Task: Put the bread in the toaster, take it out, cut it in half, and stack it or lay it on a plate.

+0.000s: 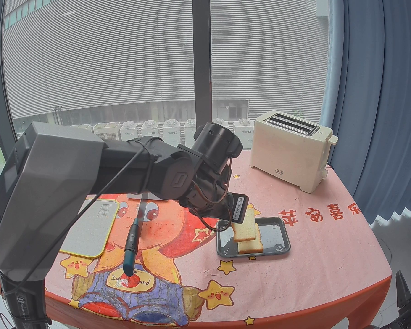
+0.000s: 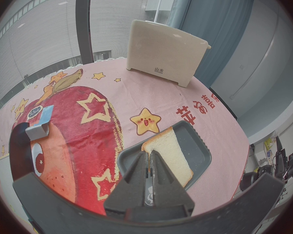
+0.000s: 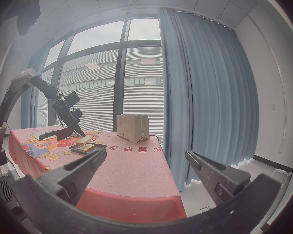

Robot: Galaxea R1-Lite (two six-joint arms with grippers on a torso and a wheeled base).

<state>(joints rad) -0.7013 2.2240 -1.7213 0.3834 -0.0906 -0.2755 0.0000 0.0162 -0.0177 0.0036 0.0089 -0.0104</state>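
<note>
Surface: table [image 1: 351,252] under pink cartoon cloth [image 1: 278,193]. Grey tray [image 1: 275,236] near middle. White toaster [image 1: 288,151] beyond tray, toward window, well apart. Teal-handled knife [image 1: 131,247] left of tray. Yellow-rimmed cutting board [image 1: 90,227] farther left, past knife.

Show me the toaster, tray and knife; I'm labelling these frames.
toaster [image 1: 285,154], head view, front wall.
tray [image 1: 275,235], head view, bare right part of its floor.
knife [image 1: 131,245], head view, handle.

head looks down on table [image 1: 333,252], left wrist close above tray [image 2: 197,148], right wrist distant, toaster [image 1: 290,154] shared
</note>
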